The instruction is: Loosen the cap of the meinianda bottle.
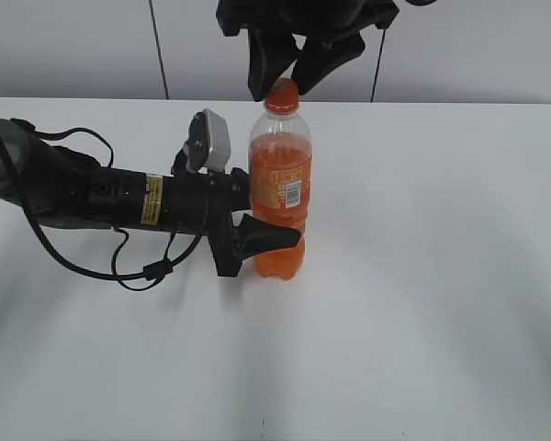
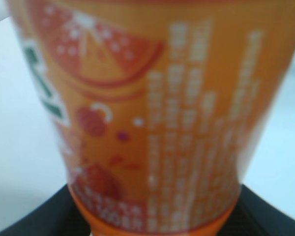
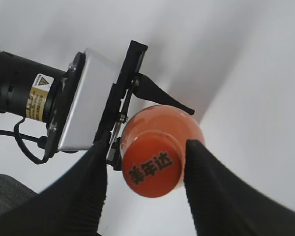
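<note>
Cap [image 3: 152, 169]: orange, with dark characters on top, still seated on the neck. My right fingers [image 3: 214, 187] flank it, one each side, and I see a gap on both sides, so they are not pinching yet.
Bottle [image 1: 280, 179]: upright on the white table [image 1: 441, 303], about mid-table, orange soda nearly to the shoulder, barcode patch facing the exterior camera.
Right gripper [image 1: 284, 84]: comes down from above, tips around the cap, spread and not gripping.
Left gripper [image 1: 262, 234]: reaches in from the left, low to the table, and pinches the bottle at its ribbed waist; the label fills my left wrist view.
Risk, slip: if my right fingers close off-centre or too high, I expect they will skid off the small cap.
Risk, spin: if the left hold is too light, the whole bottle may turn with the cap and nothing loosens.
Risk, tip: a sideways push at the top of this tall bottle could lever it over against the low hold.
Room: bare table to the right and front; the left arm and its cable [image 1: 119, 266] crowd the left side.
</note>
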